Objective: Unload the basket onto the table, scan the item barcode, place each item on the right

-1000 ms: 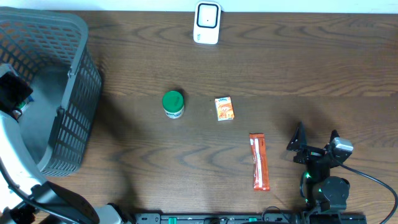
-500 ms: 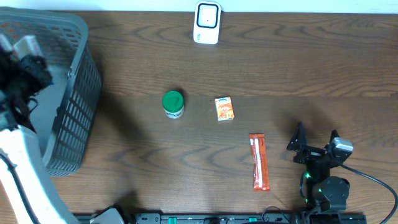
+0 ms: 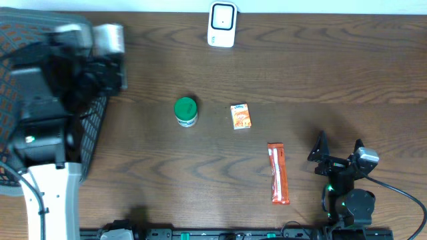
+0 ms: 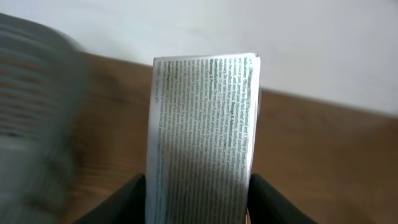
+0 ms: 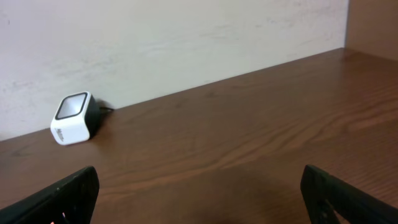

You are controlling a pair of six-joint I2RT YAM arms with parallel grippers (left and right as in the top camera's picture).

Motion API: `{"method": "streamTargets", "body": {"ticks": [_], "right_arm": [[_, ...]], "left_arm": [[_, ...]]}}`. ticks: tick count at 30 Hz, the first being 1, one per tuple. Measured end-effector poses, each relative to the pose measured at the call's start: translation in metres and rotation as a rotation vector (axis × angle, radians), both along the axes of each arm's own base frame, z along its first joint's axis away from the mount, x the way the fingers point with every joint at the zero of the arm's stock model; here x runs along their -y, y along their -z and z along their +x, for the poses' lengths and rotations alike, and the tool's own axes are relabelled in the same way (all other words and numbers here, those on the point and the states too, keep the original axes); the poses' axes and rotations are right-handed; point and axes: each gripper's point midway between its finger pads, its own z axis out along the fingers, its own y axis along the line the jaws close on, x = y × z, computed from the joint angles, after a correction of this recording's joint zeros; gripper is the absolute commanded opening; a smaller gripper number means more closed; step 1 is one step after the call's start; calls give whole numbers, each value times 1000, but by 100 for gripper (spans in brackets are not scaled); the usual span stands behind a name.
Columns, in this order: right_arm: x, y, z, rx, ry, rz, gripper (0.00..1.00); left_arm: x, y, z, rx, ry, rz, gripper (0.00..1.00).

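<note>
The left end effector (image 4: 198, 202) clamps a white packet (image 4: 202, 124) upright by the basket (image 3: 93, 130) rim at far left, probably to carry it to the scanner (image 3: 221, 24) at far centre. The packet's dense green print is too fine to read. The right end effector (image 3: 339, 148) rests wide open, near right.

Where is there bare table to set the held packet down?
Bare wood: the wide right stretch between the white scanner and the right gripper; also the front strip between the grey mesh basket and the long orange sachet. Crowded: centre, around the green-lidded jar and small orange box.
</note>
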Motion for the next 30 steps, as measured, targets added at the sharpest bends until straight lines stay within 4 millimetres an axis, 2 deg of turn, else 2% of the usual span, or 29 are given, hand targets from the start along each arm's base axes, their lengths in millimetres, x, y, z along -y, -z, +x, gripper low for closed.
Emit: {"method": "streamTargets", "body": {"ticks": [8, 14, 20, 25, 30], "right_arm": [[0, 0, 0, 0, 0, 0, 99], [0, 0, 0, 0, 0, 0, 99], [0, 0, 0, 0, 0, 0, 99], [0, 0, 0, 0, 0, 0, 99], [0, 0, 0, 0, 0, 0, 99]], "left_arm": [[104, 20, -8, -66, 290, -6, 46], [165, 59, -10, -181, 442, -3, 46], [206, 117, -7, -333, 529, 25, 46], [230, 175, -8, -479, 572, 60, 46], [253, 220, -18, -584, 615, 100, 46]]}}
